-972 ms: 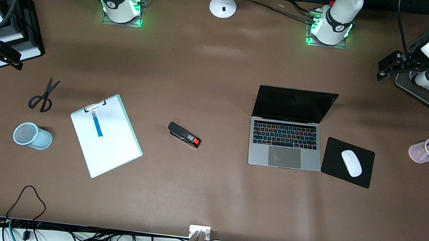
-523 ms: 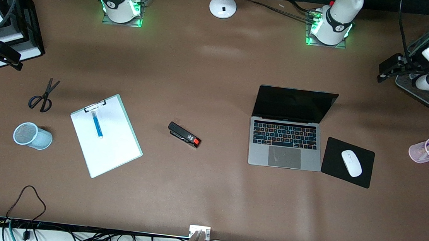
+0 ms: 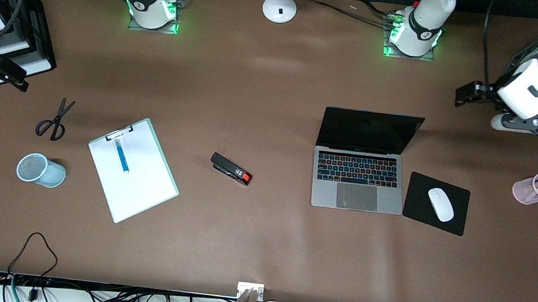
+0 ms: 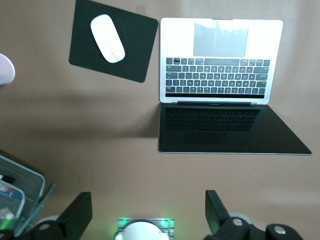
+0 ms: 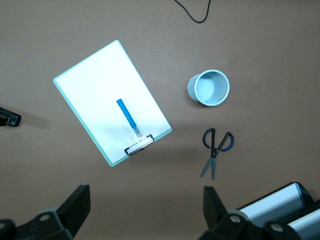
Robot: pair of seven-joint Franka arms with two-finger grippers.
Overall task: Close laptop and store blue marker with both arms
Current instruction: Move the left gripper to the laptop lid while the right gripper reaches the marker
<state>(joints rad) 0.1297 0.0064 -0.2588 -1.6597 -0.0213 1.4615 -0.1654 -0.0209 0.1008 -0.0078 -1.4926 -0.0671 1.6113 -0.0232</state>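
The laptop (image 3: 358, 178) stands open on the table, with its screen up and dark; it also shows in the left wrist view (image 4: 220, 65). The blue marker (image 3: 122, 156) lies on a white clipboard (image 3: 141, 188) toward the right arm's end, and it also shows in the right wrist view (image 5: 127, 119). My left gripper (image 3: 464, 92) hangs open and empty over bare table toward the left arm's end, apart from the laptop; its fingers (image 4: 75, 220) stand wide. My right gripper (image 3: 12, 75) hangs open and empty over the table's right-arm end, above the scissors; its fingers (image 5: 75, 205) stand wide.
A black mouse pad (image 3: 453, 220) with a white mouse (image 3: 440, 204) lies beside the laptop. A pink cup of pens (image 3: 533, 189) stands at the left arm's end. A stapler (image 3: 231, 168), scissors (image 3: 55, 120), a blue mesh cup (image 3: 38, 170) and a lamp base (image 3: 279, 8) also stand about.
The left arm's hand has swung in from the table's end toward the laptop and sunk lower over the table. The right gripper has barely shifted. Nothing on the table has moved.
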